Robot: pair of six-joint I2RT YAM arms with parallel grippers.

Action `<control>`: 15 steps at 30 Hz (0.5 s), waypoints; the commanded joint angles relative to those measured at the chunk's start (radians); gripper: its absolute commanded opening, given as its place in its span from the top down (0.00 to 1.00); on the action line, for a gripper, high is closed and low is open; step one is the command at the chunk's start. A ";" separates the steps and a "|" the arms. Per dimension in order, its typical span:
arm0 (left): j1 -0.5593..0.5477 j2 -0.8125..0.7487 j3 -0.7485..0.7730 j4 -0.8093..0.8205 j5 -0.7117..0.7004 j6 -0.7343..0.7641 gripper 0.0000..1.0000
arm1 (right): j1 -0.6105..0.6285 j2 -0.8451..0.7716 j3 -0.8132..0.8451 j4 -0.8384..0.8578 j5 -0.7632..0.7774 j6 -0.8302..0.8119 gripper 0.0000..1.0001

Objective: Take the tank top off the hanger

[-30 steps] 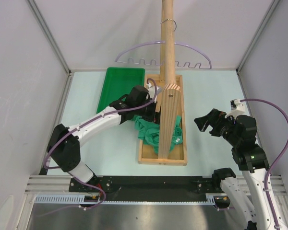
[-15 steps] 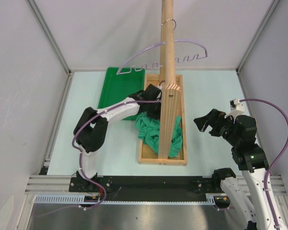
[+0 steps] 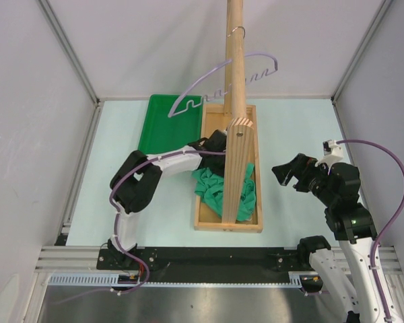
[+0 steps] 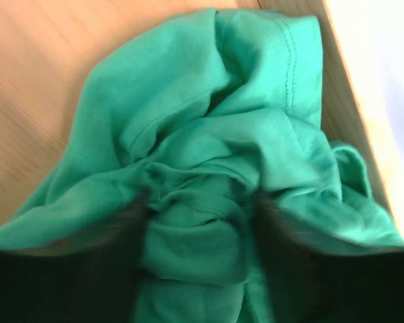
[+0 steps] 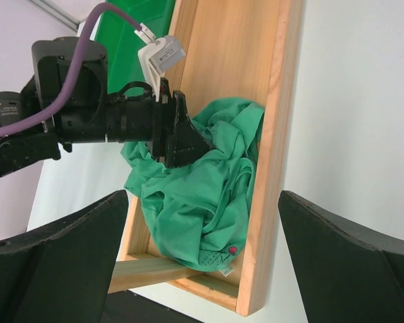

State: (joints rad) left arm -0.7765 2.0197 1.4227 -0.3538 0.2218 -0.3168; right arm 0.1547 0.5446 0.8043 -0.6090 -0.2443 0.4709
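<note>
The tank top [image 3: 219, 188] lies crumpled in the wooden tray [image 3: 256, 225], already off the hanger [image 3: 222, 77], which has swung askew on its pole [image 3: 237, 60]. The left gripper [image 4: 202, 202], wide a second ago, is now closing on a bunched fold, so removal looks essentially done. The right gripper [image 3: 289, 173] hovers wide open.

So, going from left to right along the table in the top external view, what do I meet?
Bright green plastic tray → shallow wooden box holding the crumpled teal-green tank top → open black right gripper.
</note>
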 commanded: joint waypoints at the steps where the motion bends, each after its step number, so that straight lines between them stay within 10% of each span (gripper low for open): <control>1: -0.015 0.036 -0.085 0.038 0.125 -0.082 0.55 | -0.004 -0.014 0.003 0.018 -0.003 -0.002 0.00; 6: -0.006 -0.122 -0.225 0.188 0.221 -0.169 0.97 | -0.004 -0.034 0.012 -0.003 0.016 -0.015 0.00; 15: 0.115 -0.504 -0.410 0.274 0.237 -0.301 1.00 | -0.004 -0.028 -0.011 0.018 0.008 -0.012 0.00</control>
State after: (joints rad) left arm -0.7326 1.7027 1.0554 -0.1341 0.4122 -0.5404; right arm 0.1547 0.5125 0.8013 -0.6189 -0.2325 0.4667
